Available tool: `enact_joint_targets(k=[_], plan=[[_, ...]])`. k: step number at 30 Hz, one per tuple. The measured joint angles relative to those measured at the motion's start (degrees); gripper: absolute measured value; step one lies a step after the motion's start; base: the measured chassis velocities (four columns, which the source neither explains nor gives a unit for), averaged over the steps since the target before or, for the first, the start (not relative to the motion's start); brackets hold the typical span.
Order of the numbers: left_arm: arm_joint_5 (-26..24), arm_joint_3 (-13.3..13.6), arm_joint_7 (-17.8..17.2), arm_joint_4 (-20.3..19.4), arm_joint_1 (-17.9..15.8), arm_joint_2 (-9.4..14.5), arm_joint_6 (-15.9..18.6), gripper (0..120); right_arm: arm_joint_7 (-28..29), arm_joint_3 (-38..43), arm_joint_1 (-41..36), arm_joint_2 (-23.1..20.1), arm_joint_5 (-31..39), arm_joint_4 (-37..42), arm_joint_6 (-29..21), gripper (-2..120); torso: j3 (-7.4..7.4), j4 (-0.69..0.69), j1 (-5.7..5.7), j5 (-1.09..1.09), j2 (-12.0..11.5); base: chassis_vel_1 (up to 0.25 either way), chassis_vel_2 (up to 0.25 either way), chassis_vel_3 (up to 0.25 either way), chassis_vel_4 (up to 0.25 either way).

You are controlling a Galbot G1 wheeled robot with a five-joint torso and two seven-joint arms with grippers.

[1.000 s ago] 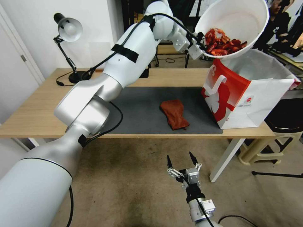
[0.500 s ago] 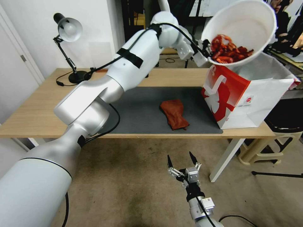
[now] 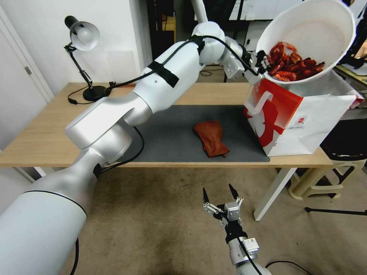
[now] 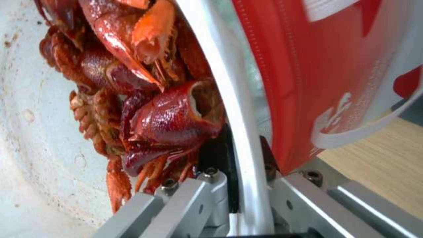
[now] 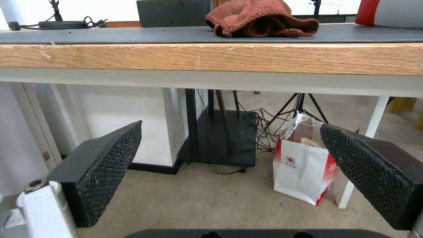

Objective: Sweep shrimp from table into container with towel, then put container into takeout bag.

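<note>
My left gripper (image 3: 263, 63) is shut on the rim of the white container (image 3: 325, 26), holding it tilted in the air above the open top of the takeout bag (image 3: 294, 118). Red shrimp (image 3: 294, 67) are piled at the low side of the container (image 4: 39, 138), right against the left gripper (image 4: 240, 155); these shrimp (image 4: 154, 109) press on the rim beside the red takeout bag (image 4: 317, 66). The reddish-brown towel (image 3: 211, 137) lies on the grey mat of the table (image 3: 42, 141). My right gripper (image 3: 218, 194) hangs open below the table's front edge, its fingers (image 5: 105, 165) facing the towel (image 5: 260, 18).
A desk lamp (image 3: 82, 38) stands at the table's back left corner. A plastic stool (image 3: 325, 179) is on the floor right of the table. A small white and red bag (image 5: 304, 168) and a black stand (image 5: 220, 135) sit under the table.
The left arm has carried the container with the shrimp to the right and slightly down, further over the takeout bag's opening. The right gripper and towel have not moved.
</note>
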Motion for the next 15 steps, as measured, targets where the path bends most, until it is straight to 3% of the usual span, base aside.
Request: enact_joint_targets(k=[7, 15], plan=[[0.56, 0.18, -0.19, 0.06, -0.97, 0.04, 0.91, 0, 0.00, 0.04, -0.09, -0.06, 0.12, -0.35, 0.10, 100, 0.00, 0.01, 0.00, 0.00, 0.00, 0.000, 0.000, 0.000, 0.000], [0.64, 2.53, -1.53, -0.97, -1.53, 0.05, 0.68, 0, -0.06, -0.16, 0.60, 0.05, 0.15, -1.09, 0.12, 100, 0.00, 0.00, 0.00, 0.00, 0.00, 0.000, 0.000, 0.000, 0.000]])
